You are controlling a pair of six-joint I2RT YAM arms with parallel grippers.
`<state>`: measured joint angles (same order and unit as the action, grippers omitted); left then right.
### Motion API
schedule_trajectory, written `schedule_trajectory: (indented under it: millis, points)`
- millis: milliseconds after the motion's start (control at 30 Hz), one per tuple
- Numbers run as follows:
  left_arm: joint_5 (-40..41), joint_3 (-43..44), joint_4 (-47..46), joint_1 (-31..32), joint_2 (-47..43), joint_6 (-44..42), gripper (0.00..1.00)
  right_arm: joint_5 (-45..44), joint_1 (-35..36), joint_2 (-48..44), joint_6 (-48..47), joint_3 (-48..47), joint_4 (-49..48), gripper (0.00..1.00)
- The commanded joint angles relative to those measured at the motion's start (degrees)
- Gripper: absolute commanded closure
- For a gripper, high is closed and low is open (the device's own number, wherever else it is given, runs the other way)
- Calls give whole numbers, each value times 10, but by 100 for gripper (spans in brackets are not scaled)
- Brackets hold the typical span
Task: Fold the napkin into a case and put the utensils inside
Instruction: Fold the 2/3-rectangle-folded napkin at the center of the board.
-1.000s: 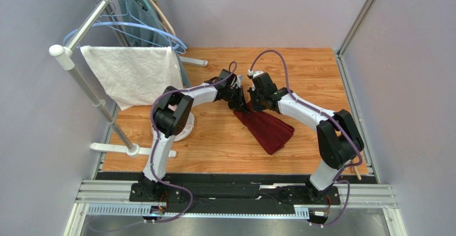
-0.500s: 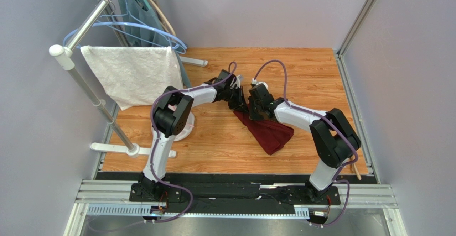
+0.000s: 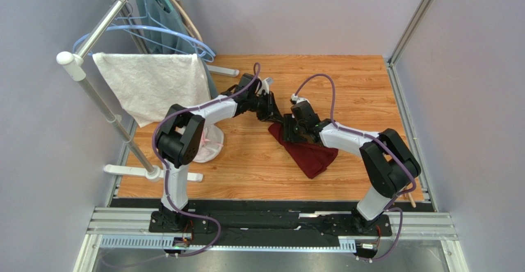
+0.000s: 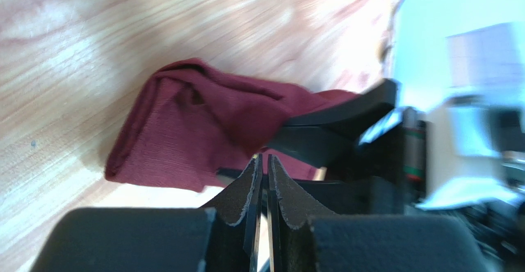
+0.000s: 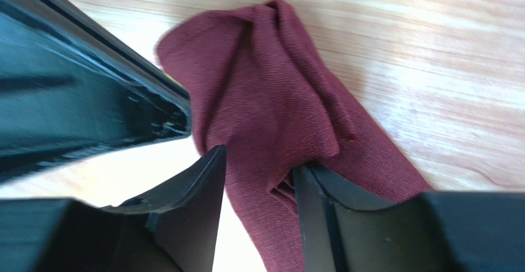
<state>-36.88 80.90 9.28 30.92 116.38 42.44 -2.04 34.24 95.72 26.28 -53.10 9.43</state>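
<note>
STEP: folding; fold looks unfinished | napkin (image 3: 314, 152) lies bunched mid-surface (image 3: 246, 167) | right gripper (image 5: 260, 161) jaws apart, straddling its rumpled end; left gripper (image 4: 262, 158) jaws nearly together, empty, just beside | NEXT: likely regrip an edge; flatten the crease

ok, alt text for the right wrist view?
The right gripper, jaws open, straddles a bunched fold of the dark red napkin lying on the wooden table. A blurred black part of the other arm fills the upper left.
</note>
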Motion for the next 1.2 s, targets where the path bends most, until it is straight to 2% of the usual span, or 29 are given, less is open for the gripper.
schedule_trajectory:
  millis: [0,300,567,733,833,867,1000,1033,1167]
  points:
    - [-23,0,-25,-11,-28,18,86,38,-2,-29,-18,4,-76,50]
    - [-45,68,-3,-16,24,3,87,101,-2,15,-61,-44,-79,50]
    - [-82,170,75,-15,101,-34,72,124,-3,32,-112,-59,-67,51]
    - [-96,210,130,-12,148,-61,69,126,-5,31,-113,-63,-61,52]
    - [-106,202,140,-8,155,-76,69,122,-4,29,-113,-64,-57,52]
    - [-127,183,128,-5,151,-81,73,121,-6,28,-113,-65,-55,51]
    - [-128,153,116,-4,128,-96,81,115,-6,24,-106,-76,-32,51]
    - [-126,145,117,-4,119,-100,88,112,-6,21,-99,-75,-31,50]
    - [-118,125,124,-5,97,-123,93,118,-11,14,-64,-81,0,48]
